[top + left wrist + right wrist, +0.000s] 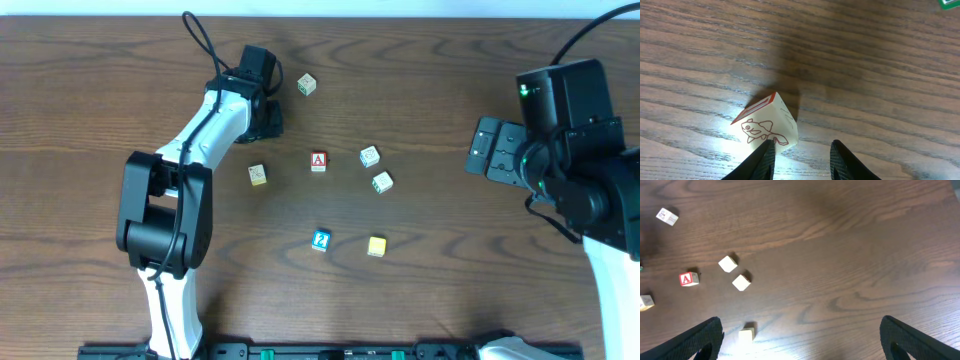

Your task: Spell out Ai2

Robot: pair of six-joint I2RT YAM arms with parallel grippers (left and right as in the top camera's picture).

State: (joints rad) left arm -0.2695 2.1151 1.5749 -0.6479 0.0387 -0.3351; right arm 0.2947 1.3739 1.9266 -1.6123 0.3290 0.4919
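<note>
Block A (318, 161) sits mid-table, red-edged, and the 2 block (320, 240) lies on its near side. My left gripper (802, 145) hovers up-left of A, fingers parted, with a red-drawn block (767, 126) right at one fingertip. My right gripper (801, 326), far right of A, gapes wide, holding nothing.

The left arm (215, 125) has white links, black joints and a looping black cable (200, 35); the left gripper (802, 160) is black. A green light (522, 88) dots the right arm (590, 190).

8 blks (318, 161), 2 robot arms (215, 125)
</note>
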